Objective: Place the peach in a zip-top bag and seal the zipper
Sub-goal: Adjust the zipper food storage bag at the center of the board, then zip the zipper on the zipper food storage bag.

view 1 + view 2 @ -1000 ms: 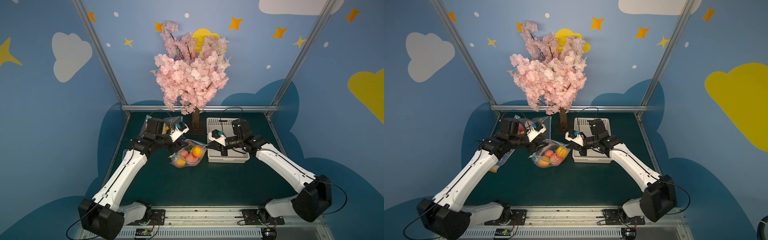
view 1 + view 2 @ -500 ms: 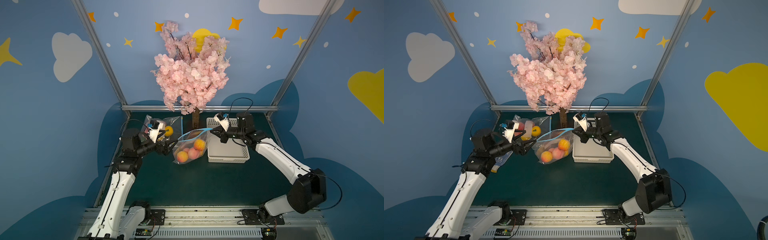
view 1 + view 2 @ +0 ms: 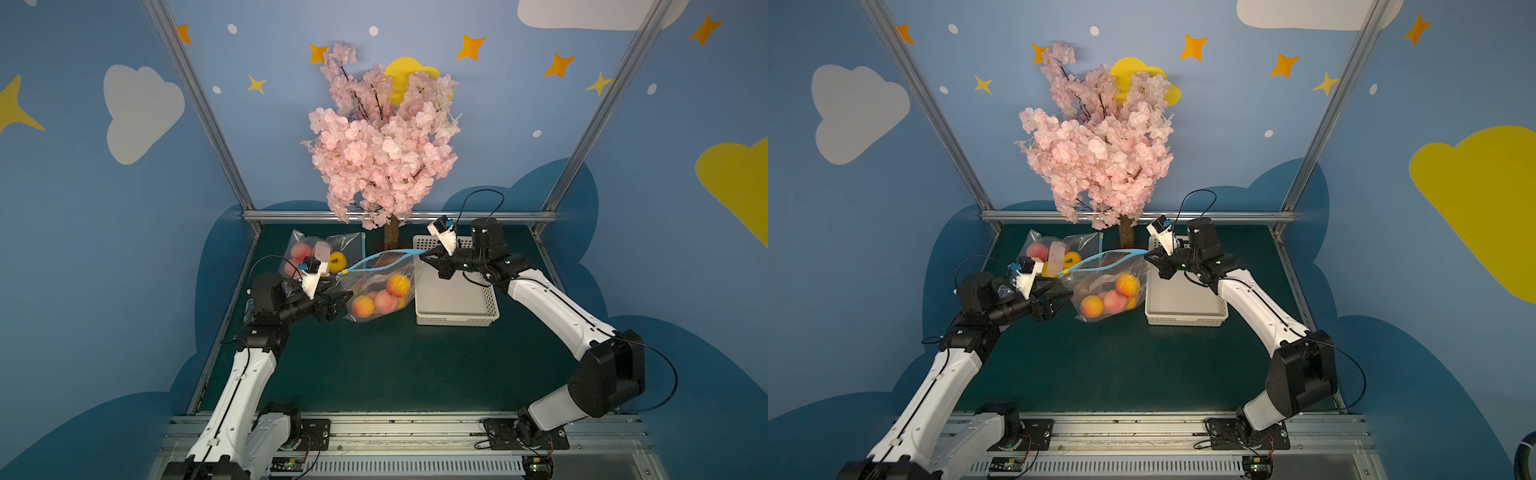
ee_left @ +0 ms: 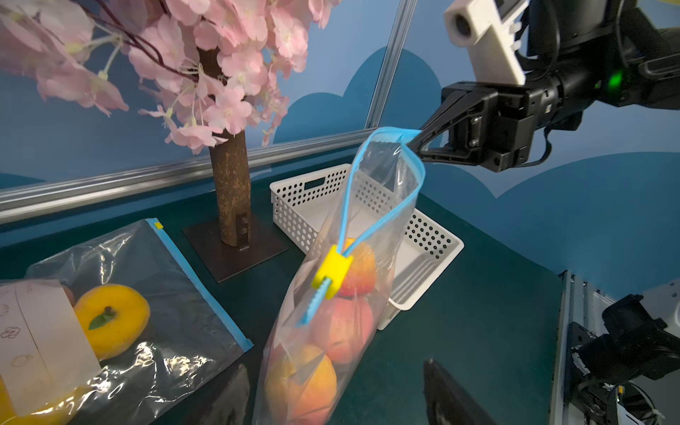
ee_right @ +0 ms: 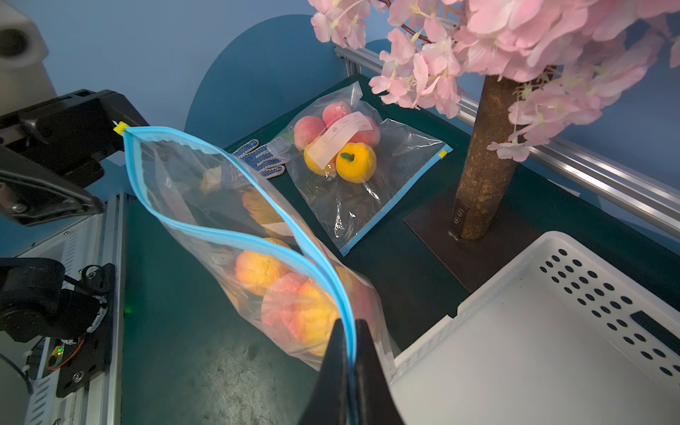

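A clear zip-top bag with a blue zipper strip holds several peaches. Its mouth gapes open. My right gripper is shut on one end of the zipper strip and holds it up by the basket's corner, seen in both top views. The yellow slider sits at the strip's other, lower end. My left gripper is open just left of the bag, and the bag's lower end shows between its fingers.
A second, flat bag of peaches and a yellow fruit lies at the back left, a dotted glove beside it. A white perforated basket stands right of the hanging bag. The blossom tree's trunk stands behind on a dark plate.
My right gripper lifted the bag's zipper end up and back toward the basket. My left gripper let go of the bag, drew back to the left and stands open beside it.
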Motion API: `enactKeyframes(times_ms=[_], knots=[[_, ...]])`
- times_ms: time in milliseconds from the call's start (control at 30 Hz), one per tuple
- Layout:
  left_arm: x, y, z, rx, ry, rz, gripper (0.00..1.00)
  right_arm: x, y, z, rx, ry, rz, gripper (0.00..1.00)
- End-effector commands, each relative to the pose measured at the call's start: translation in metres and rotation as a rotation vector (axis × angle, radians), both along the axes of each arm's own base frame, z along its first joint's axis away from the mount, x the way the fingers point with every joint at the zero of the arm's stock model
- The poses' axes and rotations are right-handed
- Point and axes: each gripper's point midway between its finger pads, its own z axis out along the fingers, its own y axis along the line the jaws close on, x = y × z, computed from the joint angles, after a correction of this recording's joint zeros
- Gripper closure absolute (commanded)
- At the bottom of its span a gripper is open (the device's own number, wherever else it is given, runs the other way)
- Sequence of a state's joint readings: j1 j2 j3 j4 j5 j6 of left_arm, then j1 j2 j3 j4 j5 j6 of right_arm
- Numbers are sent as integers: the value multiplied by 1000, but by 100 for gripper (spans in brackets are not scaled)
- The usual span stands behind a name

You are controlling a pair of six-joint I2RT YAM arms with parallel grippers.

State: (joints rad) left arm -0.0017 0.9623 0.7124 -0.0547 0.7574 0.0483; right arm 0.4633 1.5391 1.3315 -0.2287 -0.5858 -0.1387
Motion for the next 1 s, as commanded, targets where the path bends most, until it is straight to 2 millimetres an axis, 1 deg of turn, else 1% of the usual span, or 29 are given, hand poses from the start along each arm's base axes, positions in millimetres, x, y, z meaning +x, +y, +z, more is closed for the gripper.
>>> enactKeyframes(times_ms=[0,100,167,233,333,433,533,567,600,633,700,733,767,800,833,967], knots=[[11,-4,18,-18,-48,-36,28,-1,0,5,9,-15,12,100],[20,-7,19,-40,-45,-58,33,-2,-1,5,15,-20,17,100],[21,-11,22,-51,-59,-93,38,-2,-1,5,18,-19,18,100],[20,-14,24,-61,-64,-123,52,-2,-2,5,18,-18,19,100],[14,-15,25,-56,-78,-145,69,-1,-3,5,17,-16,13,100],[8,-15,26,-45,-100,-149,82,0,-6,5,14,-20,5,100],[3,-16,32,-40,-130,-158,96,-3,-8,5,-2,-21,8,100],[2,-17,35,-41,-136,-165,97,-6,-8,6,-7,-19,19,100],[0,-17,37,-42,-143,-172,97,-12,-7,11,-9,-16,42,85],[-2,-18,40,-42,-151,-181,97,-19,-4,17,-12,-15,71,67],[-6,-20,42,-34,-161,-204,97,-36,7,29,-19,-33,143,48],[-8,-21,41,-24,-163,-213,97,-42,12,34,-36,-72,169,41],[-9,-22,40,-12,-167,-218,97,-48,18,39,-46,-92,181,36],[-11,-23,40,3,-169,-224,97,-54,27,41,-74,-157,208,31],[-13,-24,39,17,-172,-231,97,-61,36,44,-89,-195,228,29],[-18,-26,40,38,-185,-240,97,-82,70,54,-91,-280,332,27]])
